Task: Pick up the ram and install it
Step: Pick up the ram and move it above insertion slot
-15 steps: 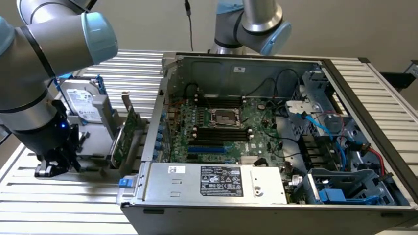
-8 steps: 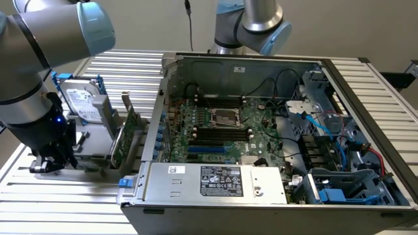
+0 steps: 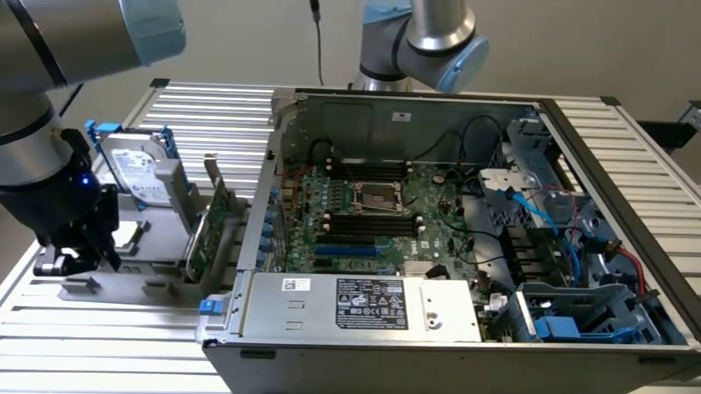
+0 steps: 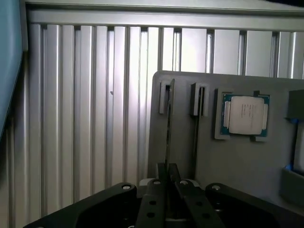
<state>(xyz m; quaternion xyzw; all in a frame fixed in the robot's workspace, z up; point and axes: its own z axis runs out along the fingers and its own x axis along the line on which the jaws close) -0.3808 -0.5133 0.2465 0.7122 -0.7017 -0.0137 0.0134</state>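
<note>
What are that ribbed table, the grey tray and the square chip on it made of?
The table looks like bare aluminium: silvery slats with a sheen. The tray is probably plastic: matte grey, no glints. The chip shows a pale metal-looking lid over green board.

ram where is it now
The ram hangs edge-on above a holder slot near the processor, clamped in the gripper, at the exterior view's left outside the case.

Black gripper (image 4: pixel 167 172); dark-edged ram (image 4: pixel 168 128); silver processor (image 4: pixel 245 115); grey tray (image 4: pixel 237 166); ribbed silver table (image 4: pixel 95 118).
</note>
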